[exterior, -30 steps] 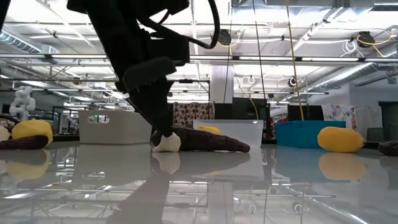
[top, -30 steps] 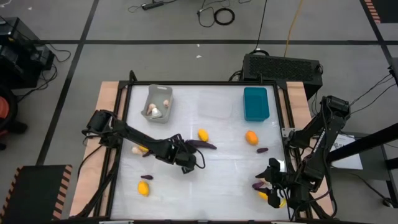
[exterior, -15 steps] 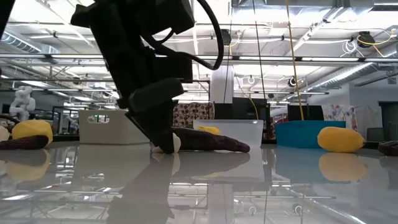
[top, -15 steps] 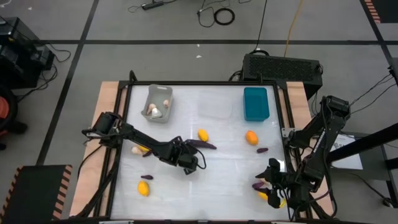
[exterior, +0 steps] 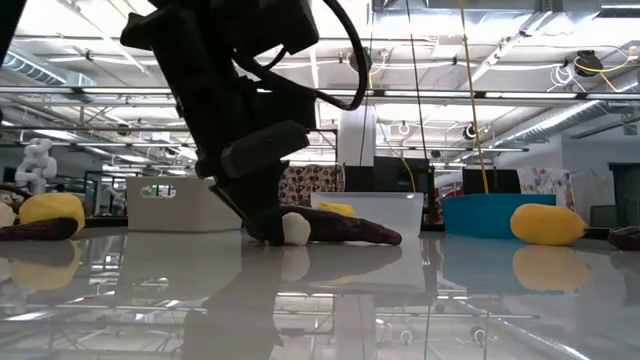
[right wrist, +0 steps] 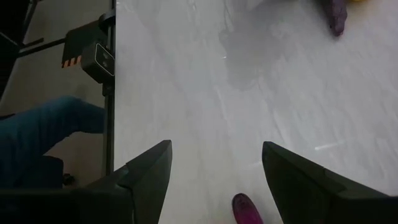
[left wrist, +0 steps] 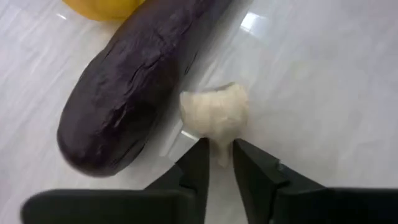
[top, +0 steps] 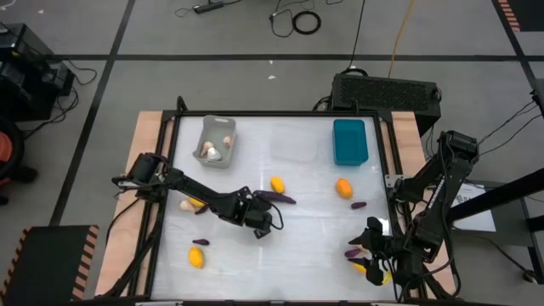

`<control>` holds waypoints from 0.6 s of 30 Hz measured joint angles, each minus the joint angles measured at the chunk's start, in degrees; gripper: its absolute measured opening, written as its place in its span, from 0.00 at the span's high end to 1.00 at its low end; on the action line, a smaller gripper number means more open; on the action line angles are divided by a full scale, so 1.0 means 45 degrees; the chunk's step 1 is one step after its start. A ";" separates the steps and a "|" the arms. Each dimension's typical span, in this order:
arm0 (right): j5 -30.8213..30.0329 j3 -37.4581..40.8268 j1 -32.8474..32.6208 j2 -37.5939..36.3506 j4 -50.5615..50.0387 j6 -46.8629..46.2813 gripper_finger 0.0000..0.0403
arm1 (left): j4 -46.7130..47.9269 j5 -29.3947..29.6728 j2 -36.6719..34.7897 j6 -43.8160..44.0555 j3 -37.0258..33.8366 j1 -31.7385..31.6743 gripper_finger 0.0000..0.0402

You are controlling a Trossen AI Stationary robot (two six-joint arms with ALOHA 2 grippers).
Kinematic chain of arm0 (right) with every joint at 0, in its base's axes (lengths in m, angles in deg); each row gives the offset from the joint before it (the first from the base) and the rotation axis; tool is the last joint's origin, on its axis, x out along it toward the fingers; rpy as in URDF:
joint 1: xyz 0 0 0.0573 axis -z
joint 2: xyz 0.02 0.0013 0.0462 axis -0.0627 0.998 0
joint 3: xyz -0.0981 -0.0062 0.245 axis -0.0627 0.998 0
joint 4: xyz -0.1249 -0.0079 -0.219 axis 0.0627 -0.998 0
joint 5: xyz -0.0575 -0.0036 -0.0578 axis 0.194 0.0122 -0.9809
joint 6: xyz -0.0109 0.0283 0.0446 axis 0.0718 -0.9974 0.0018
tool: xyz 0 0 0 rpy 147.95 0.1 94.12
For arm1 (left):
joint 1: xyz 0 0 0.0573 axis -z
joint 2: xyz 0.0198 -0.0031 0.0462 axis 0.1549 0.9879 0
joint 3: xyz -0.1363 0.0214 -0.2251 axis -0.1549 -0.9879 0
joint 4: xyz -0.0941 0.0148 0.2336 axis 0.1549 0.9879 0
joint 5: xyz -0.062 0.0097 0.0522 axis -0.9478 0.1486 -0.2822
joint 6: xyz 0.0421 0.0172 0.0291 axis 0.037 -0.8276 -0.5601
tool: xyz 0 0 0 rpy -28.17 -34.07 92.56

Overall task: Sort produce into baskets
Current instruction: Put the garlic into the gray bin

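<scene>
A whitish mushroom piece (left wrist: pixel 214 112) lies on the white table, right beside a dark purple eggplant (left wrist: pixel 130 93), with a yellow fruit (left wrist: pixel 106 6) beyond them. My left gripper (left wrist: pixel 219 163) is shut on the mushroom near the table's middle (top: pixel 265 225). In the low view the mushroom (exterior: pixel 295 228) rests on the table in front of the eggplant (exterior: pixel 350 230). My right gripper (top: pixel 367 255) stands open at the near right corner, holding nothing. The grey basket (top: pixel 216 140), the clear basket (top: pixel 293 144) and the teal basket (top: pixel 349 140) stand along the far edge. My left gripper pinches the mushroom's narrow stem end (left wrist: pixel 219 148) between its two fingertips. The fingers slant down from the table's left. The mushroom's rounded head points away from the fingers and it sits on the table, next to the eggplant.
The grey basket holds a few mushrooms. Loose produce lies about: an orange fruit (top: pixel 343 188), a purple piece (top: pixel 359 205), a yellow fruit (top: pixel 196 257), a small purple piece (top: pixel 201 241), and pieces by my left arm (top: pixel 189 204). A purple piece (right wrist: pixel 245 208) lies below my right gripper.
My left gripper has come lower and gone a little toward the table's right edge at the mushroom. The mushroom has slid slightly the same way along the table, closer in front of the eggplant.
</scene>
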 joint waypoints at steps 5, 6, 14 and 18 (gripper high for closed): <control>-0.0005 0.0000 0.0000 0.0000 0.0005 0.0615 0.40 | -0.0075 0.0081 0.0015 -0.0033 0.0111 -0.0041 0.91; -0.0010 0.0000 0.0007 0.0000 0.0005 0.0677 0.40 | -0.0071 0.0076 0.0015 -0.0056 0.0111 -0.0043 0.93; -0.0010 0.0000 0.0112 -0.0005 0.0004 0.0628 0.40 | -0.0100 -0.0482 0.0000 -0.0106 0.0121 -0.0020 0.98; -0.0010 0.0000 0.0107 -0.0005 0.0119 0.0592 0.40 | -0.0124 -0.0680 -0.0005 -0.0101 0.0121 -0.0020 0.98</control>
